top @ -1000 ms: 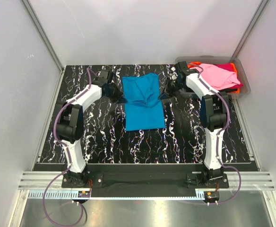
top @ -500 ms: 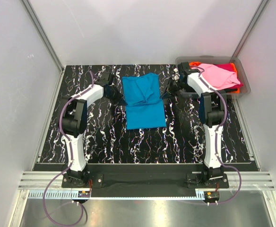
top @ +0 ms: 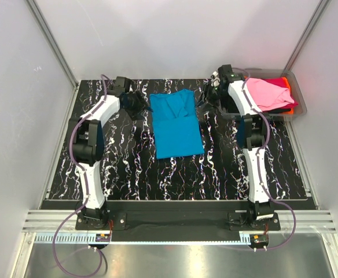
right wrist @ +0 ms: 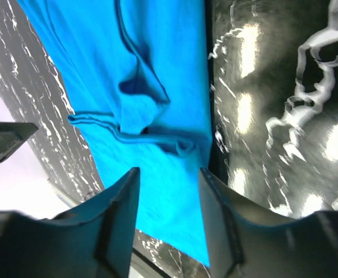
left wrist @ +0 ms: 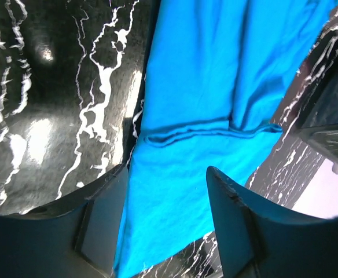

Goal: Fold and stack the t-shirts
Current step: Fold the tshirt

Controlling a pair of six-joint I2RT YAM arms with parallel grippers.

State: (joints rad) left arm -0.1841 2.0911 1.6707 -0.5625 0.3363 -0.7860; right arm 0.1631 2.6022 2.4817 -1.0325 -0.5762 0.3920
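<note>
A turquoise t-shirt (top: 176,123) lies folded on the black marbled table (top: 128,174), its near part doubled over the far part with the hem across the middle. My left gripper (top: 138,105) hovers at the shirt's far left corner, open with nothing between its fingers (left wrist: 102,226). On the opposite side my right gripper (top: 208,97) stands at the far right corner, open and empty too, with the turquoise cloth (right wrist: 157,116) showing below its fingers (right wrist: 227,226). A pink t-shirt (top: 267,92) lies on top of orange and magenta ones in the bin.
The clear grey bin (top: 297,99) sits at the table's far right corner, right behind the right arm. White walls and aluminium rails close in the table on three sides. Both arm bases stand at the near edge.
Both grippers have drawn outward and toward the far edge and are now opening, letting go of the turquoise shirt. The folded-over part now lies flatter on the shirt.
</note>
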